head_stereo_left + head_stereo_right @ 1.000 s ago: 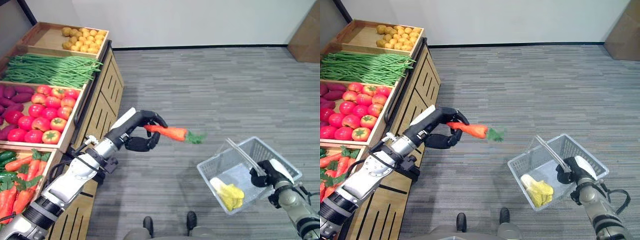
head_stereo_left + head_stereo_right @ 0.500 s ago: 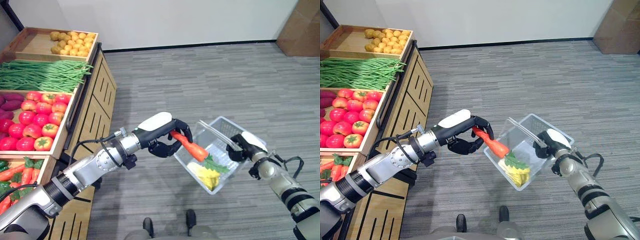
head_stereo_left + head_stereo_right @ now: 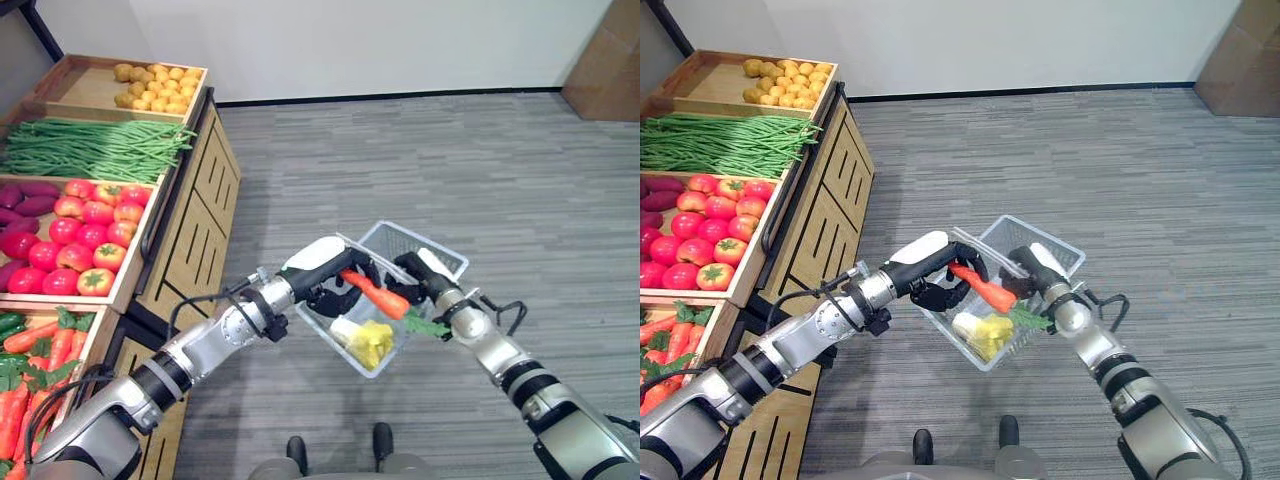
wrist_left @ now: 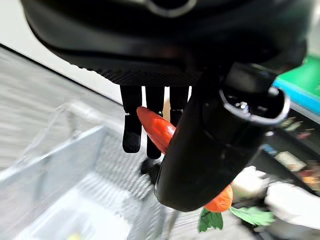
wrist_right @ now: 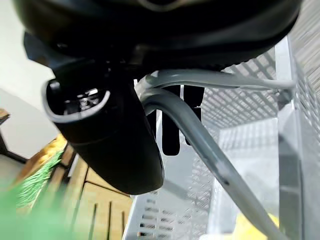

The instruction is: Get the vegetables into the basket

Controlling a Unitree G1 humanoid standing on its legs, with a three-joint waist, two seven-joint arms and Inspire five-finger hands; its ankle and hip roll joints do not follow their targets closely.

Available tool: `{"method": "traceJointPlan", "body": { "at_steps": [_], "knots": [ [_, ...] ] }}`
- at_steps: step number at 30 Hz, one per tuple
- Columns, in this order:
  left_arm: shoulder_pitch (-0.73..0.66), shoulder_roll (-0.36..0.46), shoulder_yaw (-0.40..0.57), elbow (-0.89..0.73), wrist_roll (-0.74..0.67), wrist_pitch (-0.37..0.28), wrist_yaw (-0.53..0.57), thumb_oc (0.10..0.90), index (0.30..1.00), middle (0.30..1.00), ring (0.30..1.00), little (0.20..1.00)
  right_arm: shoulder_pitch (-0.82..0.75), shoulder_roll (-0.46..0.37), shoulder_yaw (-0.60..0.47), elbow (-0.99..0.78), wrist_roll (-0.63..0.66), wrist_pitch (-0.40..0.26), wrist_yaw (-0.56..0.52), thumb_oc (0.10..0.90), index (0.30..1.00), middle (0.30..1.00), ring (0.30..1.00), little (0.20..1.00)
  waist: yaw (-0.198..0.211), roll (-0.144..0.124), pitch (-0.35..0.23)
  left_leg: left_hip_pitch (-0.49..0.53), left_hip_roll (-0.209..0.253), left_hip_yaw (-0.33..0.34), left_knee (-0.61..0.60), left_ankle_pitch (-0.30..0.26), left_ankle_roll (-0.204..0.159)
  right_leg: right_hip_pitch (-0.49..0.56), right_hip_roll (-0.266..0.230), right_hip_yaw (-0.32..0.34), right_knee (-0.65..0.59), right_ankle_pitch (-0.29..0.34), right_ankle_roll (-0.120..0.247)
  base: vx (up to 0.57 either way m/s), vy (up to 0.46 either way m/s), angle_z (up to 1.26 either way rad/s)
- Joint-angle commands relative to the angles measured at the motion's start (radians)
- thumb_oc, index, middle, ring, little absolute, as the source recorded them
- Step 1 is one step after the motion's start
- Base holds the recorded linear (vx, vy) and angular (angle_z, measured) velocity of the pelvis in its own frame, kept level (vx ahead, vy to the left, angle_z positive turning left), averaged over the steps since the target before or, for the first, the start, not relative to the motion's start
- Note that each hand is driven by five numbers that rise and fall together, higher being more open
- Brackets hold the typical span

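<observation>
Above grey floor (image 3: 480,160), left hand (image 3: 335,272) pinches carrot (image 3: 378,294) over basket (image 3: 437,258); right hand (image 3: 420,275) grips its handle (image 5: 200,145).

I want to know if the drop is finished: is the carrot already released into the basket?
Not released. The left hand is shut on the carrot, which hangs over the basket; the right hand grips the basket's handle.

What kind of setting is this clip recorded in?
Probably a mock grocery produce section: a wooden stand with crates of tomatoes, green beans and carrots, plus a shopping basket on a carpeted floor.
</observation>
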Motion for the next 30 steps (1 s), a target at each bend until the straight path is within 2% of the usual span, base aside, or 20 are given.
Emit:
{"method": "traceJointPlan", "body": {
  "at_steps": [1, 10, 23, 24, 25, 30],
  "knots": [
    [-0.036, -0.025, 0.006, 0.05, 0.07, -0.031, 0.084, 0.4, 0.3, 0.3, 0.3, 0.3, -0.196, 0.012, -0.057, -0.15, 0.133, -0.127, -0.05, 0.4, 0.3, 0.3, 0.3, 0.3, 0.003, -0.045, -0.103, -0.031, 0.057, -0.019, 0.0, 0.001, -0.066, 0.049, -0.049, -0.004, 0.0, -0.043, 0.072, 0.0, 0.0, 0.0],
    [-0.002, -0.059, 0.077, 0.21, 0.188, 0.014, 0.169, 0.4, 0.3, 0.3, 0.3, 0.3, -0.132, -0.012, -0.061, -0.374, 0.226, -0.149, 0.004, 0.4, 0.3, 0.3, 0.3, 0.3, -0.004, -0.057, -0.116, -0.025, 0.057, -0.008, 0.0, -0.002, -0.068, 0.051, -0.054, -0.003, 0.0, -0.041, 0.074, 0.0, 0.0, 0.0],
    [0.019, -0.023, 0.157, 0.248, 0.245, 0.042, 0.218, 0.4, 0.3, 0.3, 0.3, 0.3, -0.028, -0.086, -0.076, -0.507, 0.268, -0.154, 0.084, 0.4, 0.3, 0.3, 0.3, 0.3, -0.013, -0.059, -0.127, -0.025, 0.057, -0.001, 0.0, 0.0, -0.071, 0.05, -0.058, -0.002, 0.0, -0.038, 0.075, 0.0, 0.0, 0.0],
    [0.018, -0.028, 0.16, 0.263, 0.259, 0.049, 0.229, 0.602, 0.583, 0.583, 0.583, 0.583, -0.018, -0.087, -0.078, -0.513, 0.274, -0.156, 0.087, 0.4, 0.3, 0.3, 0.3, 0.3, -0.014, -0.059, -0.127, -0.026, 0.057, -0.002, 0.0, 0.001, -0.072, 0.05, -0.058, -0.003, 0.0, -0.038, 0.076, 0.0, 0.0, 0.0],
    [0.027, -0.039, 0.174, 0.276, 0.266, 0.061, 0.237, 0.9, 1.0, 1.0, 1.0, 1.0, 0.006, -0.09, -0.087, -0.526, 0.277, -0.155, 0.092, 0.4, 0.3, 0.3, 0.3, 0.3, -0.015, -0.06, -0.127, -0.027, 0.058, -0.001, 0.0, 0.002, -0.072, 0.049, -0.059, -0.004, 0.0, -0.038, 0.076, 0.0, 0.0, 0.0],
    [0.043, -0.055, 0.177, 0.28, 0.284, 0.064, 0.239, 0.9, 1.0, 1.0, 1.0, 1.0, 0.035, -0.091, -0.099, -0.529, 0.271, -0.153, 0.095, 0.4, 0.3, 0.3, 0.3, 0.3, -0.017, -0.06, -0.128, -0.028, 0.059, -0.001, 0.0, 0.003, -0.073, 0.047, -0.058, -0.006, 0.0, -0.037, 0.076, 0.0, 0.0, 0.0]
  ]
}}
